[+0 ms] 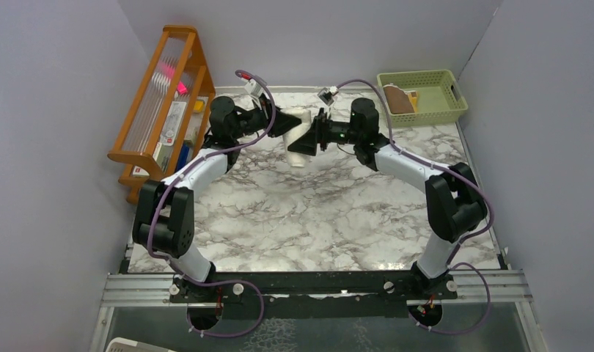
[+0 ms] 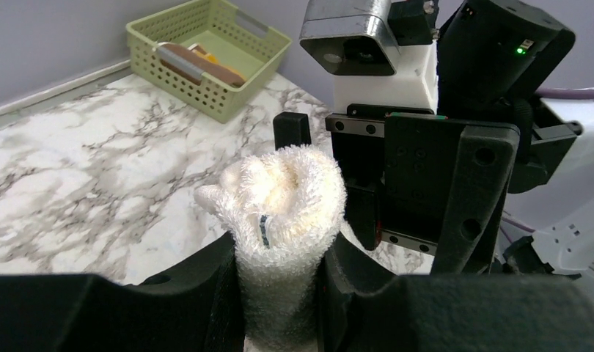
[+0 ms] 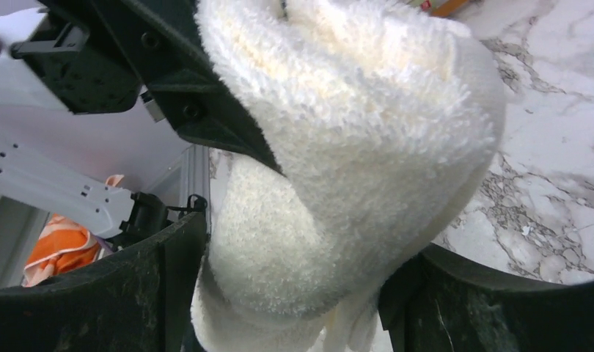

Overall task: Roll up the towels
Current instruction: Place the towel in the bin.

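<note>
A cream towel [image 1: 299, 156], rolled into a thick tube, hangs in the air between both grippers at the far middle of the marble table. My left gripper [image 1: 291, 123] is shut on it; in the left wrist view the roll [image 2: 283, 198] stands up from between the left gripper's [image 2: 279, 282] jaws. My right gripper [image 1: 307, 141] faces it from the right, its jaws set wide and closing on the roll's sides [image 3: 353, 147]. The brown towel [image 1: 399, 100] lies in the green basket [image 1: 426, 78] at the back right, and shows in the left wrist view [image 2: 199, 64].
A wooden rack [image 1: 166, 95] with packets stands at the back left beside the left arm. Grey walls close in the table on three sides. An orange cloth [image 3: 59, 249] shows low in the right wrist view.
</note>
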